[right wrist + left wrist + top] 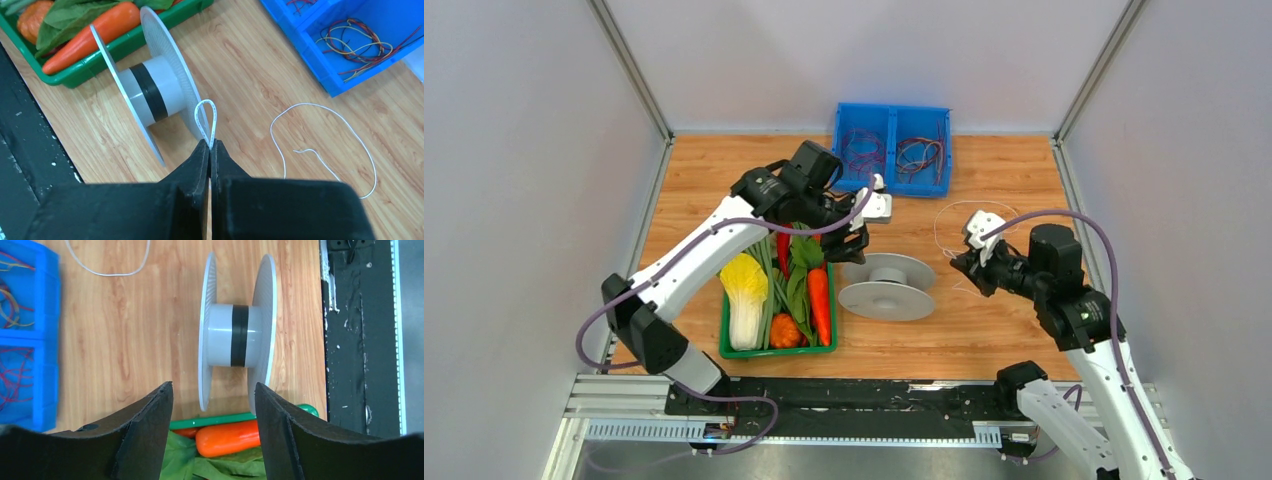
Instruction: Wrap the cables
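The pale-grey spool (886, 285) stands mid-table on the rims of both flanges, with a black band round its hub; it shows in the left wrist view (237, 335) and the right wrist view (150, 92) too. The thin white cable (949, 225) lies loose on the wood to its right (325, 140). My right gripper (210, 145) is shut on a small loop of the cable (206, 120), just right of the spool (972, 262). My left gripper (214, 395) is open and empty, over the basket's far end, just left of the spool (862, 240).
A green basket (727, 330) of toy vegetables, with a carrot (819, 305) along its right side, sits left of the spool. A blue two-part bin (892, 112) of coloured wire coils stands at the back. White walls close in three sides.
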### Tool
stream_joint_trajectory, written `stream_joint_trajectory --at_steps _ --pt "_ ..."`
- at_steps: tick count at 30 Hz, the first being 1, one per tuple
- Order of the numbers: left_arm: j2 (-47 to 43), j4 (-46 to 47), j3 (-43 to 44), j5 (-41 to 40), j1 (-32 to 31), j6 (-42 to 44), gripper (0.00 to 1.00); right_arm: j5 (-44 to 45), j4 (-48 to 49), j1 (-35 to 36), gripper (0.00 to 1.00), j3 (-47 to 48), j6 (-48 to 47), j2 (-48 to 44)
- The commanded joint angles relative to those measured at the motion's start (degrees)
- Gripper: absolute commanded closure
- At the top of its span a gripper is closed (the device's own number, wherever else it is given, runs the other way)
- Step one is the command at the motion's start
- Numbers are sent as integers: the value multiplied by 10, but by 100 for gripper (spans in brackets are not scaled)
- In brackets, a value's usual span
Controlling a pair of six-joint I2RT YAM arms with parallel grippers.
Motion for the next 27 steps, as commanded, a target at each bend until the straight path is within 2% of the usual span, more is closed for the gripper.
stream_joint_trajectory --at_steps 1,5,8,11,18,24,27 --pt "55 6 15 26 -4 47 32 38 52 19 100 -55 5 -21" --pt "70 64 -5 40 -4 13 33 25 97 30 100 -103 -22 -36" --pt "74 106 -34 34 -9 -10 39 27 130 42 100 -127 -38 -32" --pt "79 135 -56 26 -15 -30 50 29 166 55 100 -144 -48 -19" --pt "85 181 -65 21 -15 -116 86 41 246 98 100 -179 -70 8" --pt "81 186 -77 24 -15 -143 99 28 297 127 100 -195 -85 39" --pt "74 191 -90 38 -15 -147 100 25 315 136 100 -198 -88 52"
